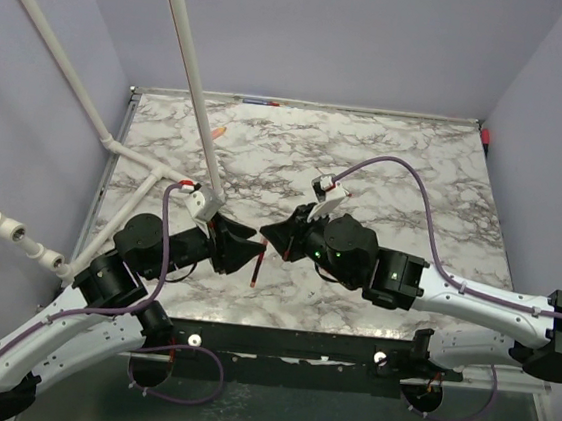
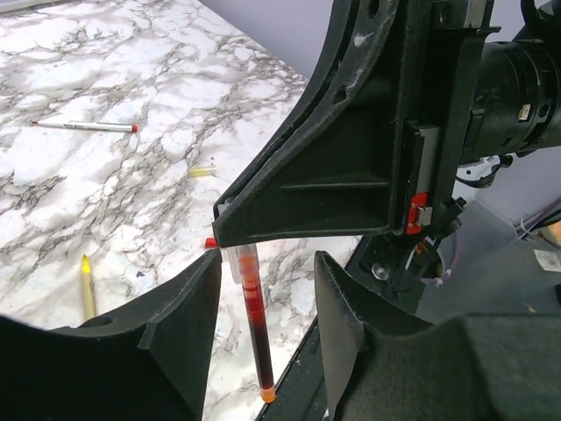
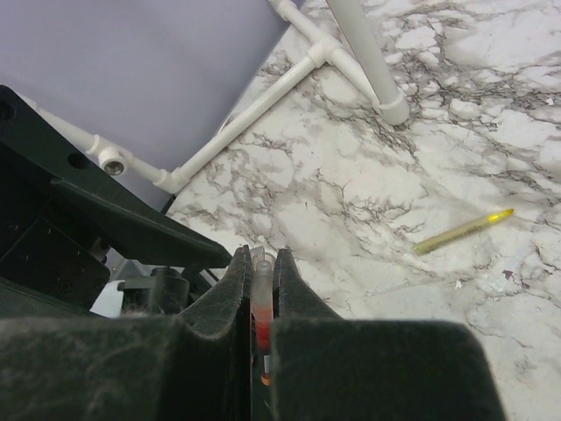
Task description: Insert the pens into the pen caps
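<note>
right fingers (image 3: 238, 282): matte black and wedge-shaped, clamped from both sides on the upper end of the red pen (image 2: 252, 324). the pen is a slim, round, see-through barrel, clear at the gripped top, filled with dark red along its length and ending in a small orange tip. its long axis runs steeply downward from the grip, with the orange tip lowest and pointing toward the near edge of the desk (image 1: 374, 281). the pen hangs in the air between the two arms, above the front-centre of the desk.

left fingers (image 2: 195, 309): spread apart, with broad black curved blades of grainy plastic. they stand one on each side of the pen's lower half, and neither is seen to touch it.

lying flat on the desk, all apart from one another:
- a red cap (image 2: 210, 242), stubby and half hidden behind a right finger
- a short yellow cap (image 2: 203, 172) beyond it
- a yellow pen (image 3: 463, 230), slim and lying on its side
- farther off, a whitish pen (image 2: 83, 126) with a red end

the desk top is glossy white marble pattern with grey veins. a white round pipe frame (image 3: 263, 101) stands on its left part.
</note>
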